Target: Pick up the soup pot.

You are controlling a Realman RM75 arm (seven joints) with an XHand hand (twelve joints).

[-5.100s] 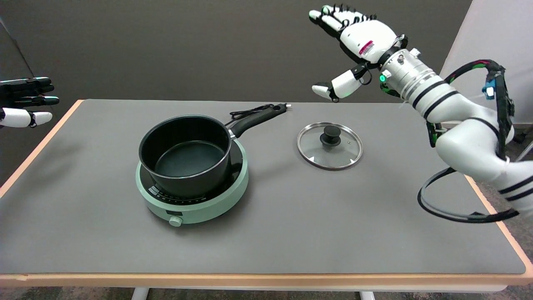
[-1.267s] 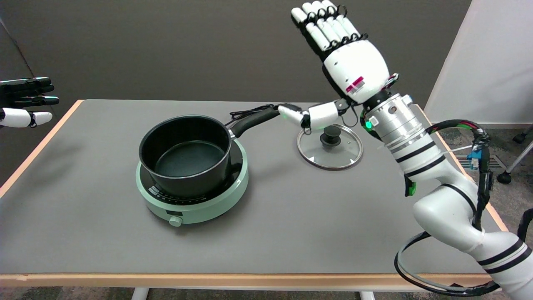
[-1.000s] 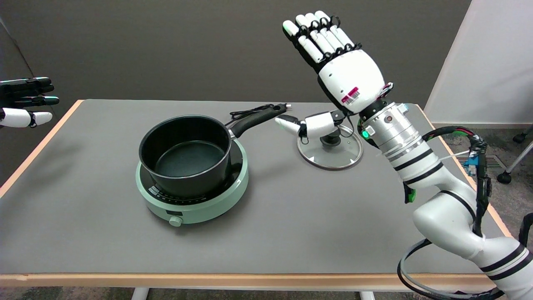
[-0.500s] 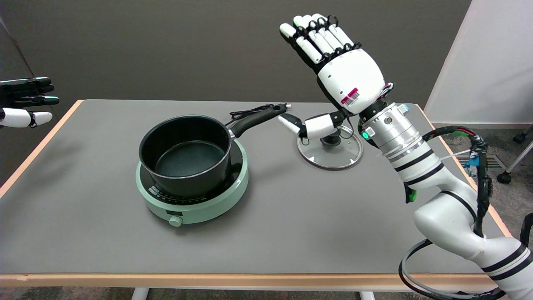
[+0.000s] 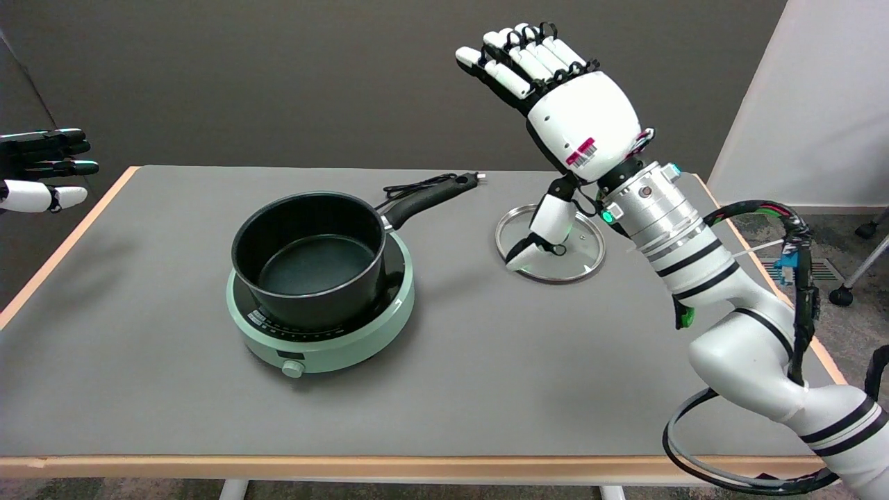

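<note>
Soup pot (image 5: 309,258) sat on the green hot plate (image 5: 321,326), handle (image 5: 428,197) pointing toward the glass lid (image 5: 583,246). Right hand (image 5: 571,125) hovered above the lid, fingers spread and empty, thumb apparently clear of it.

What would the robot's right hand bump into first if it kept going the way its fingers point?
Probably nothing: the right hand points up and left, above the soup pot, toward the dark wall. Depth is unclear.
</note>
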